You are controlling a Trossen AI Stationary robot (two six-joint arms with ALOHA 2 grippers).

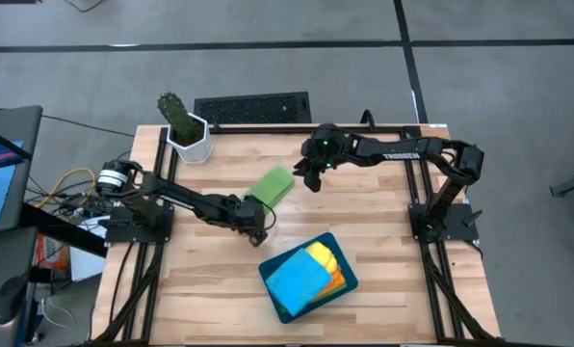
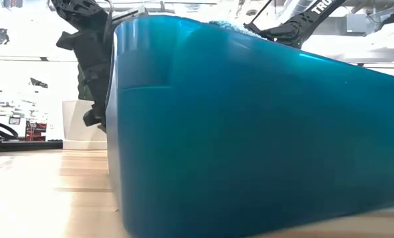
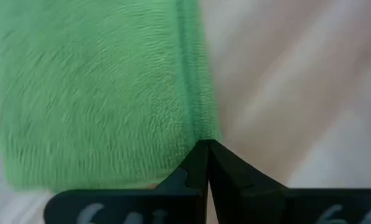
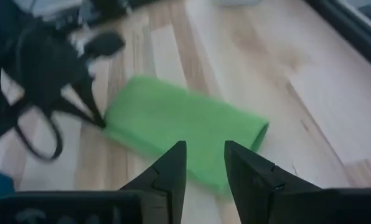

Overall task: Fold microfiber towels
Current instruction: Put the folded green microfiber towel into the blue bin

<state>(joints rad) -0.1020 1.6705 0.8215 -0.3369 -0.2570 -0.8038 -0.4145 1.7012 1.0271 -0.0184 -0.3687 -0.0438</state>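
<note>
Apparently mid-fold: left claw (image 3: 205, 163) pinched the green towel's (image 1: 271, 185) edge, right claw (image 4: 205, 163) hovered spread nearby; next prob. needs pulling the edge across.

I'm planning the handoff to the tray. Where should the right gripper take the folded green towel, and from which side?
Probably the folded green towel's rounded end nearest the right gripper, coming from above: the left gripper is shut on the opposite edge, and the towel lies flat on the table.
</note>
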